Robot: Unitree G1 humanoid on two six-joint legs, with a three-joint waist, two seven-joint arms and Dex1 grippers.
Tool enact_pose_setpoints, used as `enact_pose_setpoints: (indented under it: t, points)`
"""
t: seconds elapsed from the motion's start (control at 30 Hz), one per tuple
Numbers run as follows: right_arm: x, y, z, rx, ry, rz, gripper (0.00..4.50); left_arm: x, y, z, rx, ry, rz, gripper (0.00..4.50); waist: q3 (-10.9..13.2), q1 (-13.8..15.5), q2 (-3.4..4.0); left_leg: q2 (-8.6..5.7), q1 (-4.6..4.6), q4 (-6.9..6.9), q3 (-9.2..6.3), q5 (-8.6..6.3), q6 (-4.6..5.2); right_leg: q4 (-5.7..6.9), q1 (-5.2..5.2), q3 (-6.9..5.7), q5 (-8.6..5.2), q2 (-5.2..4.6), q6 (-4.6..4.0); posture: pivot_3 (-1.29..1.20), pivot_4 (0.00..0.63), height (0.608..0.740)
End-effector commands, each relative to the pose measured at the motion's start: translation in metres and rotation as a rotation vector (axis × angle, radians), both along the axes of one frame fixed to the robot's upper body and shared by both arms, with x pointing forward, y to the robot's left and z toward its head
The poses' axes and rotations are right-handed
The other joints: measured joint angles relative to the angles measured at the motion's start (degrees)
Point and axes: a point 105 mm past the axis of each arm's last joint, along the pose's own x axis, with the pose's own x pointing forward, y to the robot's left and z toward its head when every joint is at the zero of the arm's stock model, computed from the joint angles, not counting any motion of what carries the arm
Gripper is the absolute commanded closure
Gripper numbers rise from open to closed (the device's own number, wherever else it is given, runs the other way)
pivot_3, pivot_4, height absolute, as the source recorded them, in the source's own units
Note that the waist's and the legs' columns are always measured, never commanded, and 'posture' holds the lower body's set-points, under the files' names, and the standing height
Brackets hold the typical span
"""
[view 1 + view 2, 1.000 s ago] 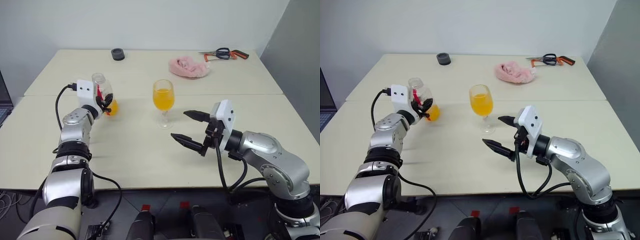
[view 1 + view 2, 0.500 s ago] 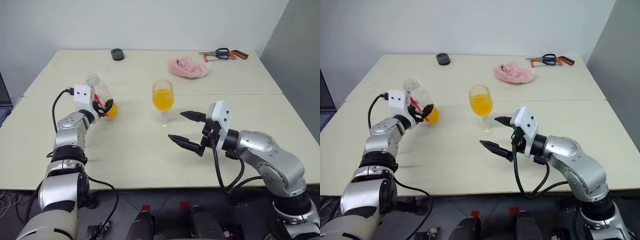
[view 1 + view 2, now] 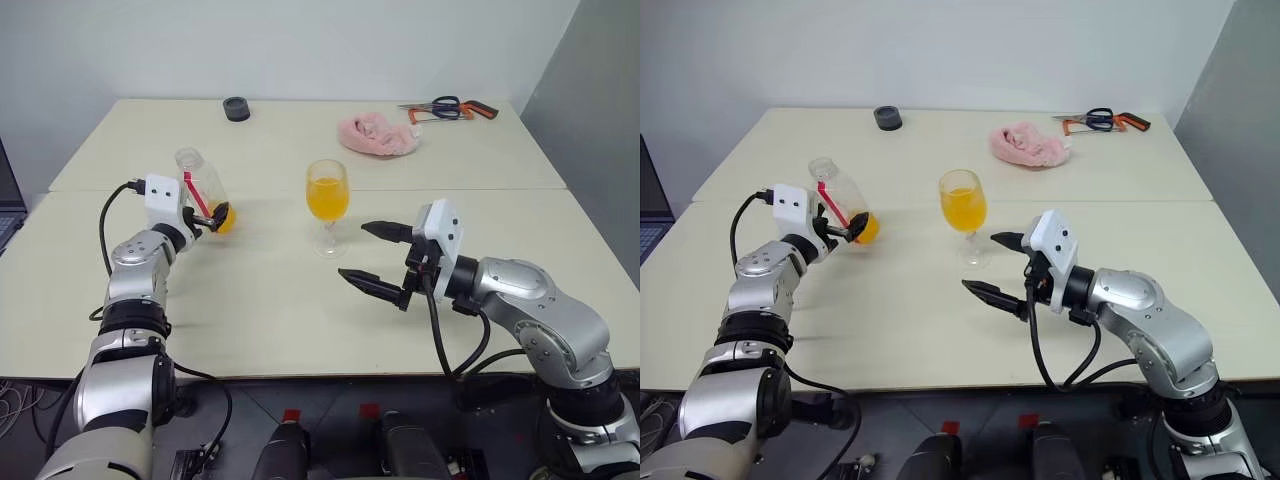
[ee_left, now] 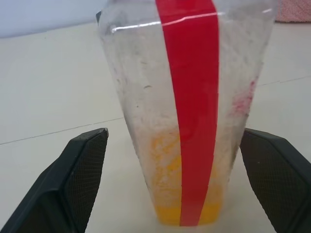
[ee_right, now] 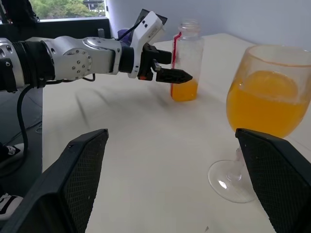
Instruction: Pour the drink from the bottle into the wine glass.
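Observation:
The bottle (image 3: 200,188) stands upright on the table's left side, its mouth uncapped, a red stripe down its side and a little orange drink (image 4: 167,194) at its bottom. My left gripper (image 3: 207,213) is open, its fingers (image 4: 80,179) on either side of the bottle's lower part with gaps between. The wine glass (image 3: 327,196) stands mid-table, its bowl mostly full of orange drink (image 5: 262,109). To the glass's right and nearer the front edge, my right gripper (image 3: 355,250) hovers open and holds nothing.
A pink cloth (image 3: 377,135) lies behind the glass. Scissors and a red-handled tool (image 3: 450,107) sit at the back right, and a small black round object (image 3: 236,108) at the back left. A seam (image 3: 480,189) crosses the table.
The bottle went from tilted in my shut left gripper to standing upright on the table. The left gripper has opened and let it go. The right arm has stayed put.

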Motion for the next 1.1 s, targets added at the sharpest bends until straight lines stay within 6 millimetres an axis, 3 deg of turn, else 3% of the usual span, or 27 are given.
enact_pose_setpoints:
  t: [0.03, 0.5, 0.6, 0.73, 0.9, 1.1]
  points:
    - [-0.004, -0.004, 0.004, -0.002, -0.044, -0.005, 0.00, -0.002, -0.001, 0.019, 0.028, -0.079, -0.018, 0.02, 0.00, 0.02, 0.00, 0.00, -0.01, 0.00, 0.00, 0.00, 0.00, -0.01, 0.00, 0.00, 0.00, 0.00, 0.00, 0.00, 0.150, 0.740]
    - [-0.005, -0.018, -0.017, 0.013, -0.058, -0.079, 0.00, -0.016, 0.007, 0.015, 0.057, -0.128, 0.008, 0.02, 0.00, 0.03, -0.01, 0.00, 0.01, -0.01, 0.03, 0.00, 0.00, -0.02, 0.00, 0.03, 0.00, 0.00, 0.00, 0.00, 0.150, 0.740]
    - [-0.001, -0.023, -0.031, -0.006, -0.094, -0.126, 0.00, -0.024, 0.012, 0.008, 0.035, -0.120, 0.021, 0.02, -0.01, 0.02, -0.01, 0.02, 0.02, -0.02, 0.03, 0.00, 0.00, -0.02, 0.00, 0.02, 0.00, 0.00, 0.00, 0.00, 0.150, 0.740]
    - [0.008, -0.035, -0.037, 0.121, -0.080, -0.269, 0.00, -0.037, 0.016, -0.002, 0.039, -0.106, 0.036, 0.02, -0.01, 0.00, -0.01, 0.04, 0.03, -0.03, 0.04, 0.00, 0.00, 0.00, 0.00, 0.04, 0.00, 0.01, 0.00, 0.00, 0.150, 0.740]
    - [0.016, -0.049, -0.064, 0.202, -0.059, -0.468, 0.00, -0.057, 0.027, -0.008, 0.012, -0.107, 0.124, 0.02, -0.04, 0.15, -0.05, 0.06, 0.04, -0.05, 0.02, 0.00, 0.00, -0.03, 0.02, 0.06, 0.00, 0.01, 0.00, 0.00, 0.150, 0.740]
    - [0.024, -0.085, -0.089, 0.270, -0.063, -0.730, 0.00, -0.080, 0.030, -0.014, 0.007, -0.127, 0.216, 0.02, -0.05, 0.49, -0.05, 0.07, 0.09, -0.07, 0.06, 0.00, -0.01, -0.02, 0.02, 0.11, 0.00, 0.00, -0.01, 0.00, 0.150, 0.740]
